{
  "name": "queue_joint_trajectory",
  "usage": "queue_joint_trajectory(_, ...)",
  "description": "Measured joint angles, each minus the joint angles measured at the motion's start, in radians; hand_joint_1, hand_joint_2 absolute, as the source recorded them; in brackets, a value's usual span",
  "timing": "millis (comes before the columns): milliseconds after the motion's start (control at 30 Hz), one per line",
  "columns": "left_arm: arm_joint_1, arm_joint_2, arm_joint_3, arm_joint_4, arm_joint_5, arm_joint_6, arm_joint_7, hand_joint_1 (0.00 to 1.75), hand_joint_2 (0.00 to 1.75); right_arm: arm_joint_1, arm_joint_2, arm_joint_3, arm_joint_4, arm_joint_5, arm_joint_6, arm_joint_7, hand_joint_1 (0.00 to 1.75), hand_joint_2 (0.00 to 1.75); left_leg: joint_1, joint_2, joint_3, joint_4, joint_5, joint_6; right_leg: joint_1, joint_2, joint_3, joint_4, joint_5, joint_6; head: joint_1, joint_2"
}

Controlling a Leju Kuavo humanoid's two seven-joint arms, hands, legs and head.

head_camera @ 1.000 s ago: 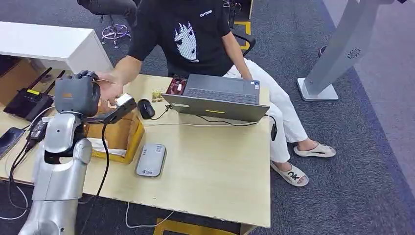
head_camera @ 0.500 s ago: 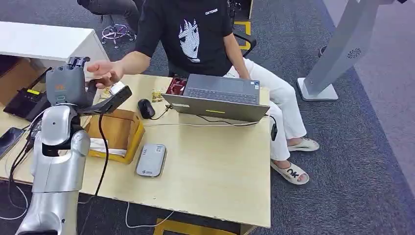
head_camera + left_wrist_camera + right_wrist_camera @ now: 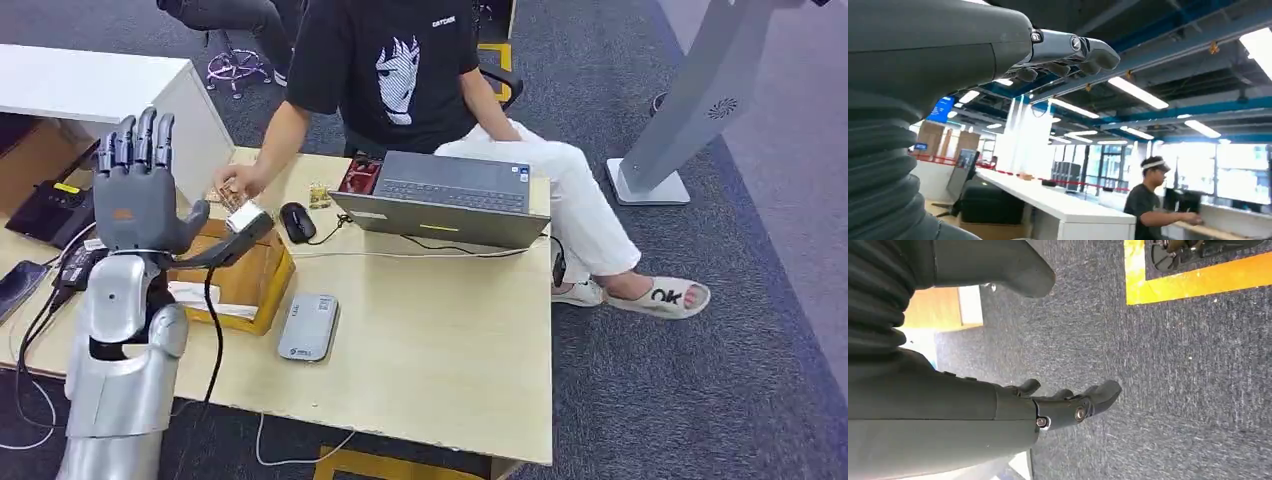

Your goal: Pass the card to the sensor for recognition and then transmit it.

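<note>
1. Left hand (image 3: 135, 195) raised upright over the table (image 3: 440, 350), fingers apart, holding nothing
2. Card (image 3: 233, 197) pinched in the person's hand (image 3: 238, 183), just beyond the left hand's thumb, apart from it
3. Right hand (image 3: 1068, 405) hanging above carpet, fingers loosely apart, empty
</note>
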Motion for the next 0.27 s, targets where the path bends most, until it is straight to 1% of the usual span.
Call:
queue_joint_trajectory(67, 0.072, -0.022, 0.0, -0.073, 0.011, 0.027, -0.043, 0.0, 1.75, 0.0, 0.0, -0.008, 0.0, -0.007, -0.003, 0.0, 0.0, 1.75, 0.0, 0.0, 0.0, 0.0, 0.0, 0.0, 0.0, 0.0, 0.0, 0.0, 0.0, 0.0, 0.0, 0.0)
queue_joint_trajectory(167, 0.181, -0.046, 0.0, -0.177, 0.043, 0.061, -0.077, 0.0, 1.75, 0.0, 0.0, -0.021, 0.0, -0.018, -0.013, 0.005, 0.0, 1.75, 0.0, 0.001, -0.001, 0.0, -0.002, 0.0, 0.0, 0.001, 0.0, -0.001, 0.0, 0.0, -0.001, 0.0)
queue_joint_trajectory(267, 0.302, -0.075, 0.004, -0.311, 0.152, 0.119, -0.126, 0.0, 1.75, 0.002, 0.002, -0.035, 0.0, -0.028, -0.021, 0.006, 0.0, 1.75, 0.0, 0.001, -0.001, 0.0, -0.002, 0.0, 0.0, 0.001, 0.0, -0.001, -0.001, 0.001, 0.0, 0.0)
